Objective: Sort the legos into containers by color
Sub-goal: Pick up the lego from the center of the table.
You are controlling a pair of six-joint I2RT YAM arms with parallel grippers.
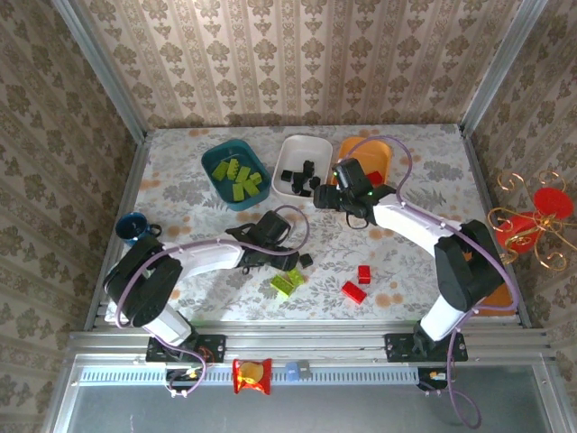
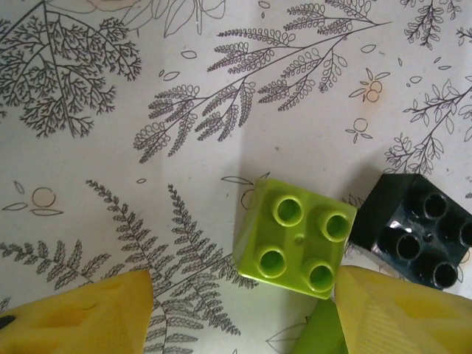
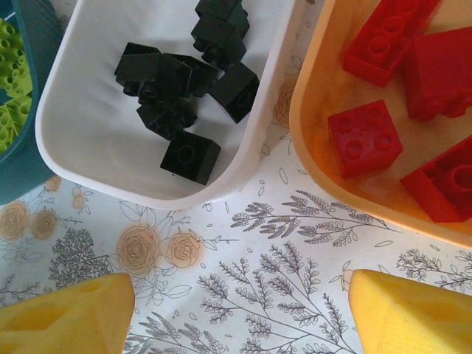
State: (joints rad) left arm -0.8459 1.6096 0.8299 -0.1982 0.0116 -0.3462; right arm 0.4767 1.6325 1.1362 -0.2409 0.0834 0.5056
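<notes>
Facing the left claw: the lime-green lego lies just ahead of it, nearer to its right finger, not centred.
Left claw state: jaws partly apart, holding nothing.
Long axis: none; the brick is square, studs up, a little turned.
Place: middle of the desk, toward its near edge.
Neighbour: a black lego is just beside its right side.
Right claw: open and empty, by the white tray and the orange tray; your left arm is nearer.
Hidden: a second green piece is cut off under the right finger; whether finger and brick touch, you cannot tell.
</notes>
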